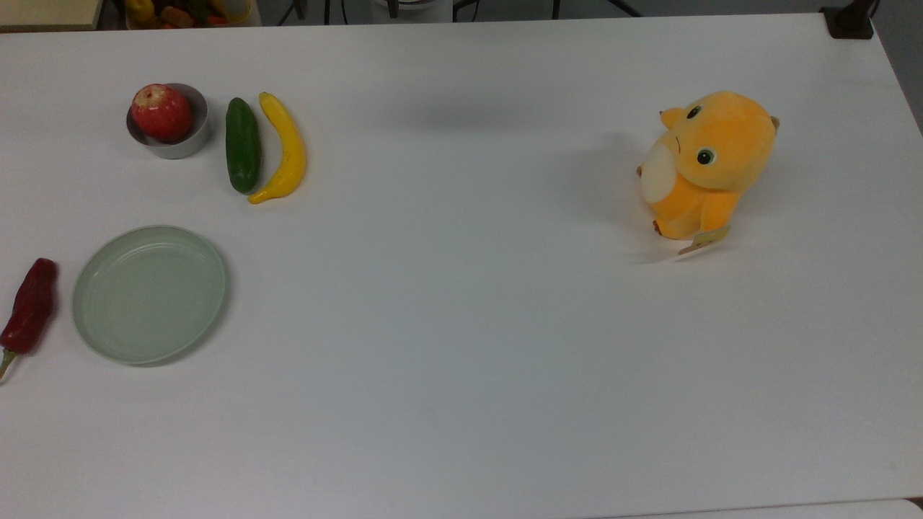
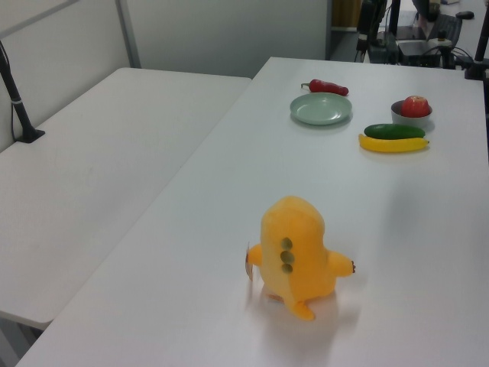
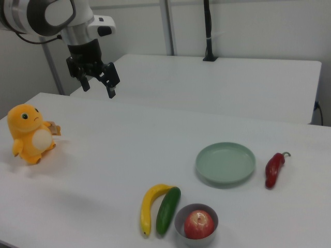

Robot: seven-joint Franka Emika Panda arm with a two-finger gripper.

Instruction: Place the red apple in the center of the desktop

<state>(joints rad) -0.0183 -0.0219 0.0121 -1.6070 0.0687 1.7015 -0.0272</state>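
The small round red apple with a pale speckled patch around its stem dimple sits inside a small grey metal bowl, in the top view's upper left part of the large plain white desktop. Just beside the bowl, on the top view's right of it, a dark green cucumber lies lengthwise, and a curved yellow banana lies alongside the cucumber, close to it or touching. Nearer the top view's left edge, a shallow pale green round plate lies flat, with a long dark red chili pepper just beside it, at the desktop's edge in that frame.

An orange plush toy with a cream belly stands well apart from this group, in the top view's right half. Between the toy and the banana the white surface lies bare across the middle, and the whole band along the top view's lower edge is bare too.

In the right view the black two-finger gripper hangs in the air high above the desktop, in the right view's upper left, with its fingers spread apart and nothing between them. It is well away from the apple and the bowl, which sit at the right view's bottom edge.
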